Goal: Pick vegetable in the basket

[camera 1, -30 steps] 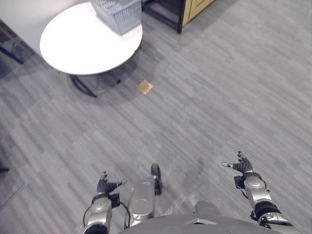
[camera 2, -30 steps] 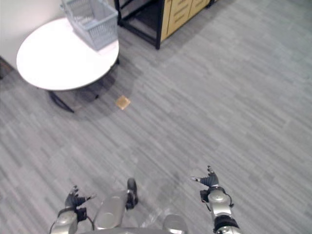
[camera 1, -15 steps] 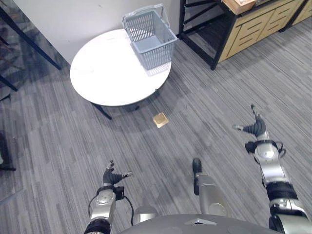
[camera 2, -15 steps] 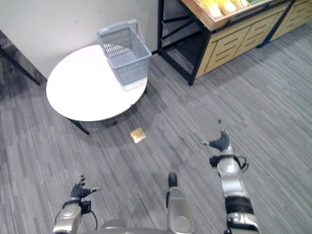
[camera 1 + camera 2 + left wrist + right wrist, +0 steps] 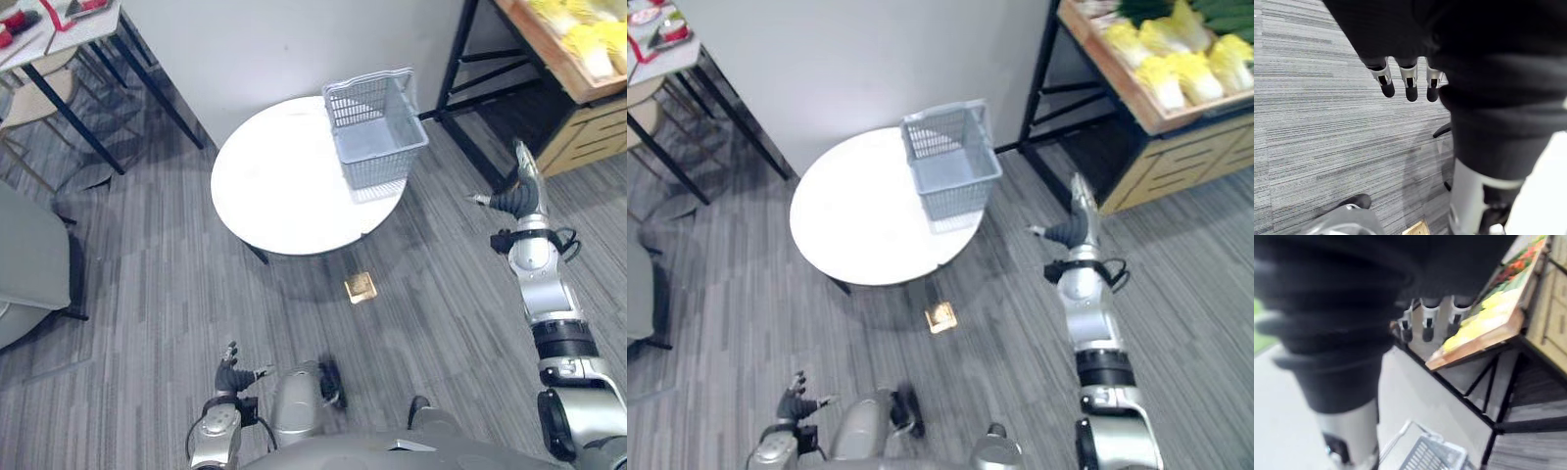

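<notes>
Right robot hand (image 5: pixel 519 196) raised, basket (image 5: pixel 375 127) on table (image 5: pixel 274 191)

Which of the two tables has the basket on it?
The round white table: the grey basket stands at its edge toward the vegetable shelf. The dark-legged table in the far corner carries red items instead.

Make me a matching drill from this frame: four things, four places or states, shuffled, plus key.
Things
1. basket
2. yellow vegetables
3. tan square
4. left hand

Places or states
A. on the floor by the table
B. on the table, near its edge
C. open, low over the floor
D. on the wooden rack

Pairs: 1-B, 2-D, 3-A, 4-C
</notes>
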Controlling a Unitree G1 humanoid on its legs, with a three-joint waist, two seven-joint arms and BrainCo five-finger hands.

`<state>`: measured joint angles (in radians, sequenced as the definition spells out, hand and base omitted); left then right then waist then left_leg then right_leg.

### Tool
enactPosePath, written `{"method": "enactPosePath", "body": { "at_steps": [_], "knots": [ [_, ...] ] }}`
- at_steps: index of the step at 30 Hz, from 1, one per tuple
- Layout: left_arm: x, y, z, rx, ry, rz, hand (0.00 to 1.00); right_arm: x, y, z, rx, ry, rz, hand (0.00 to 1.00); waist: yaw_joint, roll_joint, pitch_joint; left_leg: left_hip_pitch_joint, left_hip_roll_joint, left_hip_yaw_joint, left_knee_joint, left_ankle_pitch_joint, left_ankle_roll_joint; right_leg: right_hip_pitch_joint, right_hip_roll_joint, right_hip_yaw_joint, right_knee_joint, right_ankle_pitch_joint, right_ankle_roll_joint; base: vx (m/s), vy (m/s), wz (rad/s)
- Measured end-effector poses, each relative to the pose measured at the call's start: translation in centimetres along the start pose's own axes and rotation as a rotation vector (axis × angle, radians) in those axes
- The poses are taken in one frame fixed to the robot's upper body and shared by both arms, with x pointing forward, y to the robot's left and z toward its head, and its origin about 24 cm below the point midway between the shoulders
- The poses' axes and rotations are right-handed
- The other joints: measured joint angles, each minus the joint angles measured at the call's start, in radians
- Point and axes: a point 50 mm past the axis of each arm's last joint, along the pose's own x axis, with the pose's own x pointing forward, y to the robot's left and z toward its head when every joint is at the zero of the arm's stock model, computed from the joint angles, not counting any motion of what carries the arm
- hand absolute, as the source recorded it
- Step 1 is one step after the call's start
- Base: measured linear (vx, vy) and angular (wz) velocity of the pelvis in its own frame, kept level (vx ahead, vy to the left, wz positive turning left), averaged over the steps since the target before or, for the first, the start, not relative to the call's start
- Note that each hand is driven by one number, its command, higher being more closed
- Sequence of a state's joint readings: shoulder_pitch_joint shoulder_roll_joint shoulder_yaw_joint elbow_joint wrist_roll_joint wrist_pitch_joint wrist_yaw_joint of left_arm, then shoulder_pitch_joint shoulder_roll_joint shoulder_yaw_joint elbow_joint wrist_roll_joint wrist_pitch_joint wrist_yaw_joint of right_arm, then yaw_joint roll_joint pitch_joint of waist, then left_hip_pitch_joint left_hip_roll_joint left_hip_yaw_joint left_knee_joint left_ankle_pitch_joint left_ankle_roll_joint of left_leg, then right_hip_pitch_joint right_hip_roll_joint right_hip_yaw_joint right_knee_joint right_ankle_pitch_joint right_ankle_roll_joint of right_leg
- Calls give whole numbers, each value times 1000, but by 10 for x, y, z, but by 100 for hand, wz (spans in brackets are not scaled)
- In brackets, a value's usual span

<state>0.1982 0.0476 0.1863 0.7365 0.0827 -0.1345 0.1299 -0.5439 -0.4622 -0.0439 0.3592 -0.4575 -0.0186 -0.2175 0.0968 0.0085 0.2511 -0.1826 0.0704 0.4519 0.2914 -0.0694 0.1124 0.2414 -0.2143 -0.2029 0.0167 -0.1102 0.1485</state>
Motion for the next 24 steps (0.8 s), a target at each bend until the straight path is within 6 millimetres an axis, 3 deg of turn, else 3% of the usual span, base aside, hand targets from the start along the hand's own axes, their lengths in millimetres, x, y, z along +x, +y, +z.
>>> {"method": "enactPosePath", "body": {
  "at_steps": [2,4,5,6,8,9,11,13,14,15,16,17,20,24],
  "knots": [
    [-2,1,-4,18,10,2,0,12,4,22,-33,-85,18,0,33,2,-1,72,-12,-3,-24,-26,1,9,-6,26,97,34,-5,377,102,7],
    [-5,2,-12,28,33,-1,0,12,12,32,-49,-134,47,0,31,1,-3,151,-20,-40,-104,-53,-41,-52,0,63,323,31,2,331,84,32],
    [-5,3,-14,38,46,-3,0,11,17,31,-47,-131,64,0,27,-14,-3,180,-28,-58,-135,-53,-43,-130,-4,101,495,55,45,217,14,56],
    [-3,9,-16,73,64,0,0,9,26,28,-52,-114,99,0,25,-41,-2,218,-38,-87,-161,-55,-45,-252,1,179,760,45,91,215,-17,56],
    [-1,9,-16,95,75,-10,0,7,33,22,-76,-94,133,0,23,-51,2,259,-41,-114,-174,-55,-47,-341,8,212,915,-1,65,295,-73,68],
    [1,9,-14,99,69,-13,0,6,36,20,-91,-86,147,0,18,-49,4,286,-36,-139,-184,-55,-48,-392,9,203,933,-28,16,297,-95,73],
    [4,6,-6,95,46,-18,0,9,36,20,-104,-87,154,0,6,-43,8,297,-19,-184,-188,-55,-53,-455,7,181,833,-62,-45,274,-188,78],
    [9,2,4,101,16,-30,0,16,31,24,-117,-100,149,0,-2,-28,17,292,14,-224,-187,-64,-90,-485,14,172,590,-61,-60,230,-284,74],
    [12,5,12,123,-15,-32,0,21,26,24,-131,-98,139,0,-1,-31,15,273,31,-248,-182,-74,-129,-489,22,180,385,-16,-68,151,-265,55],
    [13,7,15,138,-28,-35,0,24,24,24,-137,-95,135,0,1,-42,13,262,31,-257,-181,-76,-146,-491,20,192,287,30,-68,256,-427,71],
    [15,12,19,169,-47,-32,0,26,23,23,-139,-89,132,0,2,-92,12,256,8,-285,-185,-83,-188,-488,-1,217,149,225,-59,223,-416,52],
    [16,9,18,164,-36,-38,0,29,23,23,-153,-82,134,0,18,-69,20,246,38,-299,-185,-88,-223,-475,25,206,127,204,-31,204,-384,39],
    [12,-7,16,139,-45,-76,0,41,11,21,-193,-61,124,0,15,5,23,211,132,-293,-214,-68,-256,-444,110,152,-11,252,-70,158,-275,8],
    [11,-13,16,136,-48,-90,0,56,-10,18,-244,-27,91,0,11,27,48,198,160,-294,-249,-39,-268,-446,142,134,-55,268,-87,80,-125,7]
  ]
}}
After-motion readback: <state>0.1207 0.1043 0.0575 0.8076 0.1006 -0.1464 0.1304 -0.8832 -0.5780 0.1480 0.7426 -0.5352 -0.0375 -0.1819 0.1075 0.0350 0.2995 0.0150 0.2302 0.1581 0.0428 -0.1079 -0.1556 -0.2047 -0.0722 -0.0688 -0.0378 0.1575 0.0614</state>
